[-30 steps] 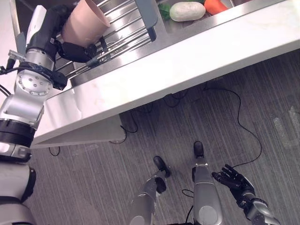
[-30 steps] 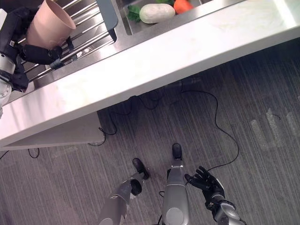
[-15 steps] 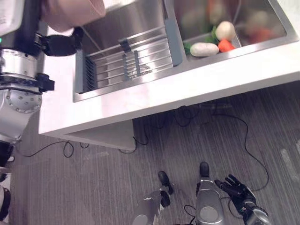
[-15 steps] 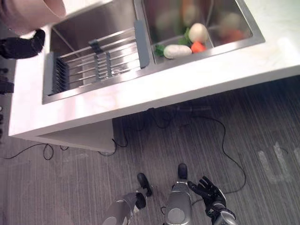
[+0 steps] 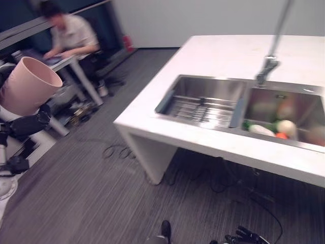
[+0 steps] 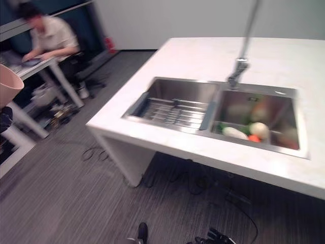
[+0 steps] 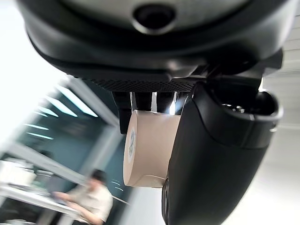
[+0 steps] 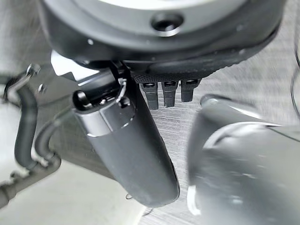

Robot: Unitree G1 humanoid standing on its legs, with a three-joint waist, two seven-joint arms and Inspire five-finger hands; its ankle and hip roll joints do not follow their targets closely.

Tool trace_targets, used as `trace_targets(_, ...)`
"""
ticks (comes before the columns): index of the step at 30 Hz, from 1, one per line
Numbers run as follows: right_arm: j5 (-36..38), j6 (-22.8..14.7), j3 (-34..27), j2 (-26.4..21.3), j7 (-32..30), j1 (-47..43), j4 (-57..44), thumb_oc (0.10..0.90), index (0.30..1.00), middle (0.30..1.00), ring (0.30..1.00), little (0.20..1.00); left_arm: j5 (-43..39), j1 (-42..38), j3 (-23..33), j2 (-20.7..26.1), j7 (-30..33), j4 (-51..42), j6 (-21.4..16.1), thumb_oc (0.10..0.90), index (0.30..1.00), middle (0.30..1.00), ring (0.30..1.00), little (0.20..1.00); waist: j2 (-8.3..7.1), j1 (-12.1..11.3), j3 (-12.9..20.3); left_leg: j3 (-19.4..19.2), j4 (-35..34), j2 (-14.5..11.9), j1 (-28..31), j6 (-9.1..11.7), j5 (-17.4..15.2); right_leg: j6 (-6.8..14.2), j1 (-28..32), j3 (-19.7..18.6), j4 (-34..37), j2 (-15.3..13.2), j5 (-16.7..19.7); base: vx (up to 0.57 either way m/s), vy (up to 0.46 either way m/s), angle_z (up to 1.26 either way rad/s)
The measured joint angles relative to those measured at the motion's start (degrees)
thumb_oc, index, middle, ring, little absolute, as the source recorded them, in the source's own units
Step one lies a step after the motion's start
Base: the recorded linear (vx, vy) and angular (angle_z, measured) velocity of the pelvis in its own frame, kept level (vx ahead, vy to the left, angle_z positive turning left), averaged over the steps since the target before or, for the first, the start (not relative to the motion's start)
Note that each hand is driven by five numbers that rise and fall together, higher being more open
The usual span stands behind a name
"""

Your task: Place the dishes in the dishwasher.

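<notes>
A pale pink cup (image 5: pixel 28 84) is held up at the far left, tilted with its mouth facing up and right. My left hand (image 5: pixel 25 124) is shut on it from below, out over the grey floor and well left of the counter. In the left wrist view the cup (image 7: pixel 147 147) sits between the thumb (image 7: pixel 211 154) and the fingers. My right hand (image 5: pixel 246 237) hangs low near the floor, fingers spread and open, holding nothing; its thumb (image 8: pixel 136 150) shows straight in the right wrist view.
A white counter (image 5: pixel 223 56) holds a double steel sink (image 5: pixel 244 104), with a roll-up rack (image 5: pixel 203 108) in its left basin, vegetables (image 5: pixel 264 129) in the right and a faucet (image 5: pixel 269 63) behind. A person (image 5: pixel 68 33) sits at a desk (image 5: pixel 56 63) at the back left.
The whole view has swung up and round, so the camera moved. The cup, still in my left hand, has gone from above the sink rack to well left of the counter.
</notes>
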State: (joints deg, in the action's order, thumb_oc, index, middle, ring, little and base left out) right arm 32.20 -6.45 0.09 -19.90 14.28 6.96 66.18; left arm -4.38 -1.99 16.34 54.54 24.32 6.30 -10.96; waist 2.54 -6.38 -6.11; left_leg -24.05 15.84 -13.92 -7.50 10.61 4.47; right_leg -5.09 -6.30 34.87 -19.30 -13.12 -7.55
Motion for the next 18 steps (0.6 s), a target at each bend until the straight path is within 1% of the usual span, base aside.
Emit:
trace_targets(1, 1.3, -0.3, -0.6, 0.5, 0.0, -0.6, -0.9, 0.8, 0.9, 0.9, 0.9, 0.9, 0.2, -3.0, -1.8, 0.2, 0.0, -0.2, -0.3, 0.4, 0.3, 0.3, 0.3, 0.3, -1.81, 0.8, -0.9, -1.5, 2.4, 0.1, 2.5, 0.3, -3.0, 1.6, 0.6, 0.6, 2.3, -0.1, 1.0, -0.27, 0.21, 1.9)
trace_targets(2, 1.8, -1.0, -1.4, 0.2, 0.0, -1.3, -1.6, 0.8, 0.9, 0.9, 0.9, 0.9, 0.3, -5.2, -3.2, 0.4, -0.1, -0.6, -0.7, 0.4, 0.3, 0.3, 0.3, 0.3, -2.46, 2.0, -1.8, -1.2, 2.8, 0.0, 4.9, 0.0, -5.1, 3.1, -0.5, -0.3, 2.9, 0.1, 2.0, -0.29, 0.379, 1.98)
trace_targets(3, 1.9, -2.3, -3.5, -0.5, 0.0, -2.7, -3.0, 0.8, 0.9, 0.9, 0.9, 0.9, 0.3, -7.8, -5.1, 0.3, -1.2, -1.2, -1.9, 0.4, 0.3, 0.3, 0.3, 0.3, -2.45, 5.0, -3.4, -1.7, 1.8, 1.4, 8.3, -2.4, -10.0, 6.3, -4.4, -3.8, 3.6, 0.6, 4.1, -0.24, 0.419, 1.79)
trace_targets(4, 2.0, -2.6, -4.2, -1.2, 0.1, -3.3, -2.9, 0.8, 0.9, 0.9, 0.9, 0.9, 0.7, -8.5, -6.4, 0.0, -2.4, -1.3, -2.5, 0.4, 0.3, 0.3, 0.3, 0.3, -1.06, 6.1, -4.4, -2.4, -0.1, 2.8, 10.4, -5.1, -13.0, 8.2, -5.7, -4.4, 4.9, 0.5, 5.3, -0.13, 0.391, 1.61)
trace_targets(5, 2.0, -2.5, -5.1, -2.0, -0.1, -3.9, -2.6, 0.8, 0.9, 0.9, 0.9, 0.9, 1.1, -9.4, -8.2, -0.3, -3.4, -1.4, -2.7, 0.4, 0.3, 0.3, 0.3, 0.3, 0.3, 6.3, -4.8, -1.7, -3.5, 5.2, 12.4, -5.6, -16.4, 9.3, -6.9, -3.7, 5.7, 0.7, 6.8, -0.04, 0.233, 0.83)
trace_targets(6, 1.7, -1.2, -5.3, -1.3, -0.4, -4.6, -1.7, 0.8, 0.9, 0.9, 0.9, 0.9, 2.2, -9.9, -9.6, -1.8, -4.7, -1.9, -2.3, 0.4, 0.3, 0.3, 0.3, 0.3, 0.22, 5.2, -6.3, -1.0, -7.8, 7.7, 12.6, -8.3, -14.5, 7.8, -8.6, -4.4, 1.2, -2.1, 4.1, -0.08, 0.292, 0.56)
trace_targets(7, 1.3, 0.3, -5.1, -0.6, -0.2, -4.4, -0.9, 0.8, 0.9, 0.9, 0.9, 0.9, 2.6, -8.1, -10.8, -2.4, -5.9, -3.3, -1.9, 0.4, 0.3, 0.3, 0.3, 0.3, 1.18, 4.2, -7.1, -0.9, -7.7, 7.9, 12.6, -9.2, -13.9, 6.4, -9.0, -5.9, -8.0, -3.5, 0.3, -0.09, 0.306, 0.43)
trace_targets(8, 1.0, 0.8, -4.6, 0.4, 0.2, -3.7, -0.8, 0.8, 0.9, 0.9, 0.9, 0.9, 3.0, -6.3, -11.0, -2.4, -7.1, -4.7, -1.9, 0.4, 0.3, 0.3, 0.3, 0.3, 0.88, 3.6, -7.2, -0.7, -7.3, 9.1, 12.5, -9.7, -13.7, 7.5, -7.1, -6.7, -12.8, -4.7, -2.0, -0.08, 0.342, 0.5)
trace_targets(9, 0.4, 0.8, -3.8, 2.4, 0.0, -2.7, -1.4, 0.8, 0.9, 0.9, 0.9, 0.9, 3.1, -5.6, -10.6, -2.5, -7.6, -6.0, -1.8, 0.4, 0.3, 0.3, 0.3, 0.3, -1.54, 1.8, -7.0, 0.7, -4.5, 11.5, 10.9, -10.5, -14.9, 8.3, -1.8, -6.0, -8.3, -5.6, -1.5, -0.06, 0.253, 0.47)
trace_targets(10, -0.4, 0.7, -3.2, 3.4, -0.6, -2.9, -1.6, 0.8, 0.9, 0.9, 0.9, 0.9, 3.5, -5.3, -10.0, -5.6, -7.5, -7.4, -1.6, 0.4, 0.3, 0.3, 0.3, 0.3, -0.5, 0.8, -7.6, 2.6, -0.5, 11.4, 8.8, -11.1, -15.3, 9.2, -1.0, -5.8, -5.0, -4.9, 0.8, -0.05, 0.235, 0.4)
trace_targets(11, -0.5, 0.7, -2.4, 4.8, -0.6, -3.0, -3.6, 0.8, 0.9, 0.9, 0.9, 0.9, 4.0, -4.5, -9.7, -5.6, -7.9, -9.0, -1.4, 0.4, 0.3, 0.3, 0.3, 0.3, -0.11, -0.2, -7.3, 4.2, 0.4, 11.4, 7.2, -12.3, -16.0, 9.6, -1.1, -4.9, -3.0, -4.3, 2.6, -0.03, 0.201, 0.24)
trace_targets(12, -0.4, 0.5, -1.5, 6.3, -1.2, -3.3, -5.7, 0.8, 0.9, 0.9, 0.9, 0.9, 4.8, -4.0, -9.0, -5.8, -8.5, -10.6, -1.5, 0.4, 0.3, 0.3, 0.3, 0.3, -0.71, -1.2, -7.3, 4.4, 0.5, 11.5, 6.1, -13.5, -16.0, 10.1, -0.9, -4.6, -1.1, -4.4, 4.3, 0.0, 0.209, 0.23)
trace_targets(13, -0.1, 0.5, -1.3, 7.2, -1.3, -3.3, -7.5, 0.8, 0.9, 0.9, 0.9, 0.9, 4.9, -3.7, -8.8, -5.8, -8.7, -11.6, -1.5, 0.4, 0.3, 0.3, 0.3, 0.3, -0.72, -1.8, -7.3, 4.6, 0.5, 11.5, 5.3, -14.2, -15.9, 10.2, -0.3, -4.1, 0.5, -4.2, 4.8, 0.03, 0.182, 0.23)
trace_targets(14, 0.6, 0.6, -0.9, 7.8, -1.9, -3.3, -9.7, 0.8, 0.9, 0.9, 0.9, 0.9, 5.3, -3.3, -8.7, -5.8, -8.8, -12.2, -1.5, 0.4, 0.3, 0.3, 0.3, 0.3, -0.27, -2.0, -7.4, 4.6, 1.0, 11.5, 4.5, -15.8, -16.5, 9.2, -0.2, -3.3, -1.3, -4.7, 3.6, 0.07, 0.185, 0.37)
trace_targets(15, 1.3, 0.6, -0.3, 8.3, -2.6, -2.6, -11.8, 0.8, 0.9, 0.9, 0.9, 0.9, 5.5, -3.3, -8.8, -5.8, -8.9, -12.1, -1.5, 0.4, 0.3, 0.3, 0.3, 0.3, -0.01, -1.5, -7.3, 5.9, 1.7, 12.3, 4.2, -16.5, -17.1, 9.1, 0.8, -5.0, -2.1, -4.9, 3.1, 0.12, 0.144, 0.52)
trace_targets(16, 1.8, 0.6, 0.0, 8.5, -2.9, -2.3, -13.3, 0.8, 0.9, 0.9, 0.9, 0.9, 5.9, -3.9, -8.9, -5.7, -8.9, -12.1, -1.6, 0.4, 0.3, 0.3, 0.3, 0.3, 0.0, -1.0, -7.3, 7.7, 2.2, 13.7, 3.9, -16.9, -16.7, 9.5, 2.1, -7.1, -1.8, -4.4, 3.4, 0.05, 0.106, 0.85)
trace_targets(17, 2.0, 0.5, 0.1, 8.6, -3.1, -1.9, -14.1, 0.8, 0.9, 0.9, 0.9, 0.9, 5.8, -5.5, -9.6, -5.7, -9.1, -11.9, -1.7, 0.4, 0.3, 0.3, 0.3, 0.3, -0.38, 0.3, -7.1, 10.3, 2.9, 15.3, 3.2, -19.0, -16.2, 10.4, 4.3, -10.7, -3.0, -3.7, 4.6, 0.05, 0.053, 1.4)
trace_targets(18, 3.1, 0.4, 0.1, 8.3, -3.6, -1.4, -14.2, 0.8, 0.9, 0.9, 0.9, 0.9, 5.8, -9.3, -12.4, -5.9, -9.8, -10.4, -2.0, 0.4, 0.3, 0.3, 0.3, 0.3, 0.77, 2.4, -7.5, 14.5, 3.6, 16.6, 2.7, -19.9, -15.6, 10.7, 5.0, -15.2, -4.7, -1.8, 1.7, 0.03, 0.011, 1.96)
